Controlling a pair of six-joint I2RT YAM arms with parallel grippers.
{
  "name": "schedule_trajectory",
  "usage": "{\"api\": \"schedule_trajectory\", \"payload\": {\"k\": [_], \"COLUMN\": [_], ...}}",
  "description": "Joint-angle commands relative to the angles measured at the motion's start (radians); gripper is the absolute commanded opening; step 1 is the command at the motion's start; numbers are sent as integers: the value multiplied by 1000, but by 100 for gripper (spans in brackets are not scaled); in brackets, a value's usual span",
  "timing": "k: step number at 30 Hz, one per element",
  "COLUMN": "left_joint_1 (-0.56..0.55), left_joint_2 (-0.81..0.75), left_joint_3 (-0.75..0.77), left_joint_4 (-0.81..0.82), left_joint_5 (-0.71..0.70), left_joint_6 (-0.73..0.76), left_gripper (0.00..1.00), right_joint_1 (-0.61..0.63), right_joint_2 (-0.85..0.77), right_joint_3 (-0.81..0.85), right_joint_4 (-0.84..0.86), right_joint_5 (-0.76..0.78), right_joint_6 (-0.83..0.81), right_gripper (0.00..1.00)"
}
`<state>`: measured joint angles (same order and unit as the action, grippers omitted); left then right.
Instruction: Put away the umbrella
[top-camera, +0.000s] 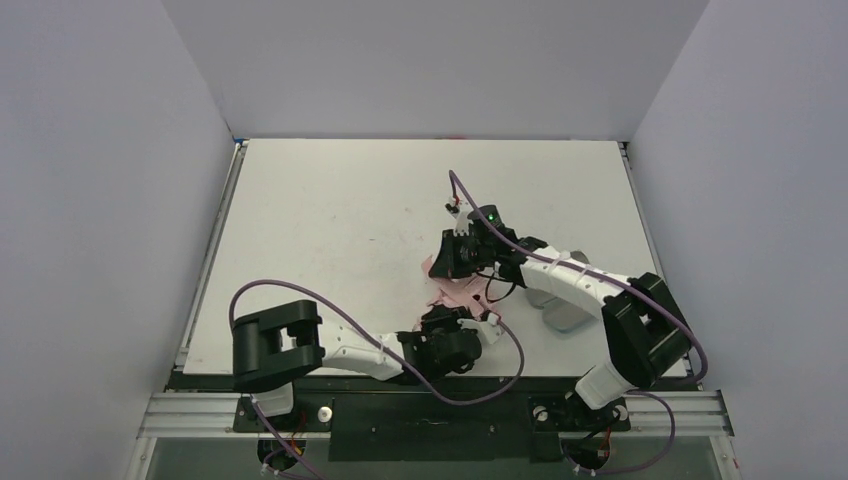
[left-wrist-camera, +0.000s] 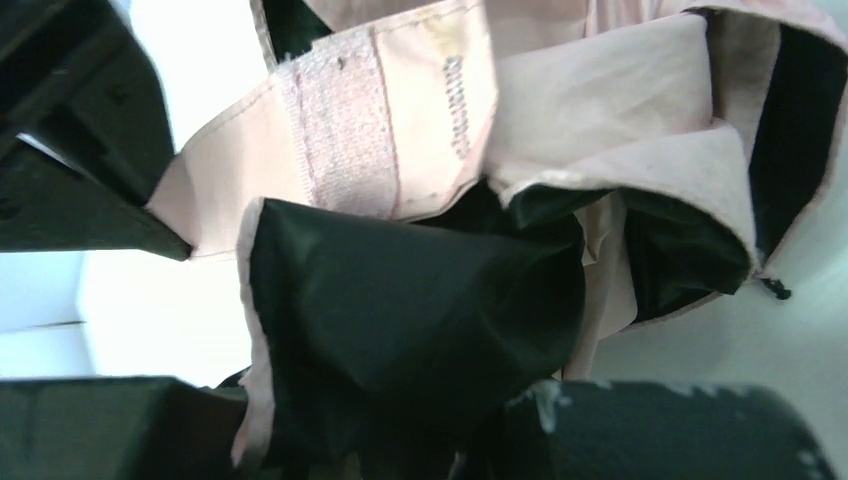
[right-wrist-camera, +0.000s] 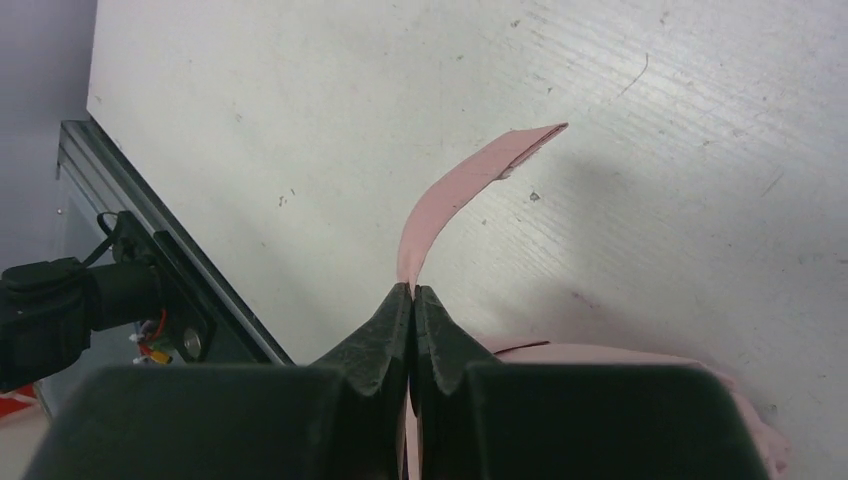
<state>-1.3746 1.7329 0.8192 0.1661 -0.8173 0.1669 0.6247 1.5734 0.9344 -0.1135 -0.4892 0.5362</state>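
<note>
The white worktop (top-camera: 320, 230) carries the umbrella (top-camera: 455, 295), which lies collapsed in a loose pink bundle near the near edge, a little right of the middle. A pale oblong case (top-camera: 566, 316) is seen just to the right of it, partly hidden under the right arm, and is judged to be where the umbrella is meant to go.

The near end of the bundle is enclosed by the left end effector (top-camera: 442, 322). Its wrist view is filled with gathered folds, so the canopy appears to be clamped to keep it from spreading.

The right end effector (right-wrist-camera: 412, 290) is closed tight on the closure strap (right-wrist-camera: 455, 185), whose free end curls above the worktop. The strap is apparently held so it can be wrapped around the folds and pressed onto the hook-and-loop patch (left-wrist-camera: 340, 130).
</note>
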Motion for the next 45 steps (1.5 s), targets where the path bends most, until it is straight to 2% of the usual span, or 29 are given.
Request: {"api": "schedule_trajectory", "payload": {"k": [1,8,14,22,30,32,34,37,40,45], "left_joint_1": [-52,-157,-234,-291,-293,-292,-290,-290,-290,-291], "left_joint_2": [-37,46,169,310,365,354,332,291,243,150], "left_joint_3": [39,60,29,29,55,59,63,63,54,46], "left_joint_4": [-106,-117,-9,-39,-136,-191,-243,-303,-342,-416], "left_joint_5": [-134,-257,-349,-373,-366,-344,-321,-314,-329,-303], "left_joint_6": [283,421,464,341,219,164,113,51,21,-28], "left_gripper": [0,0,0,0,0,4,13,33,46,58], "right_joint_1": [18,43,53,91,103,102,103,103,102,100], "right_joint_2": [-82,-115,-15,137,130,118,101,85,88,101], "right_joint_3": [74,140,95,-77,-251,-274,-290,-297,-289,-272], "right_joint_4": [-57,-115,-51,84,208,222,229,228,220,217], "right_joint_5": [-9,17,78,119,152,156,164,178,187,187], "right_joint_6": [-6,-8,48,97,139,146,147,142,136,133], "right_gripper": [0,0,0,0,0,0,0,0,0,0]}}
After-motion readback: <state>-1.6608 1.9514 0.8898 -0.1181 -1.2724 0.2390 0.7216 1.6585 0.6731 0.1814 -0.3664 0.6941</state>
